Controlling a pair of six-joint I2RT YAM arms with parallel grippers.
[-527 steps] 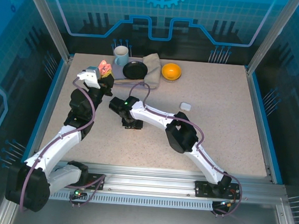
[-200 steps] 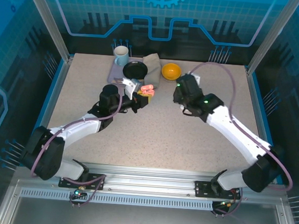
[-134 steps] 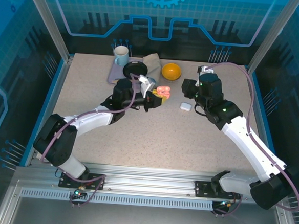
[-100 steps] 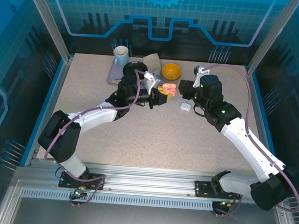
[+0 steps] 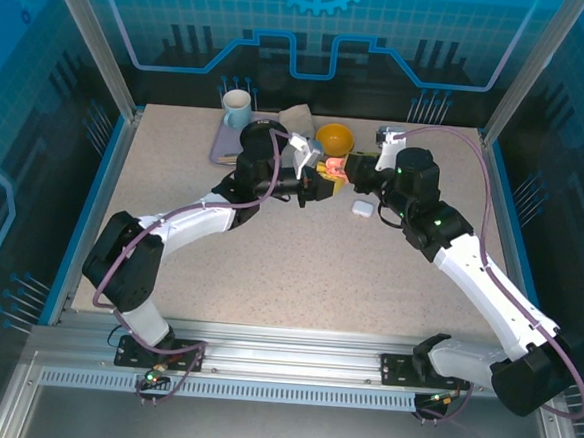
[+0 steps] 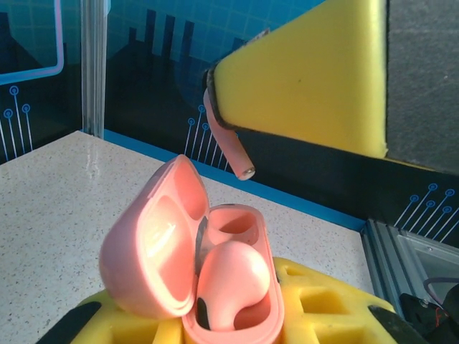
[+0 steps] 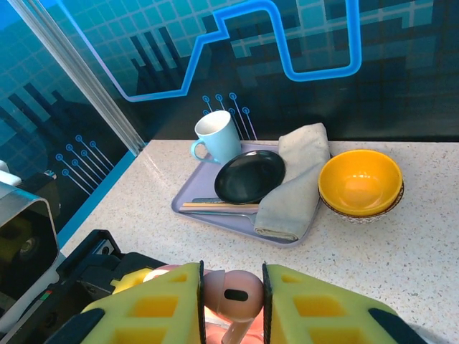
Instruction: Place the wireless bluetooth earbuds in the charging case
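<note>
my left gripper (image 5: 323, 178) clamps the open salmon-pink plastic charging case (image 6: 208, 279); my right gripper (image 7: 231, 301) pinches 1 salmon-pink stemmed earbud (image 6: 228, 143) above it.

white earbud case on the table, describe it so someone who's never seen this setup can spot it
On the speckled table, find the yellow bowl near the far edge. Slightly nearer and to its right, a small white earbud case lies on the bare tabletop beside the right arm. Unlike the pink case held open in the left claw, it is white and nothing grips it.
</note>
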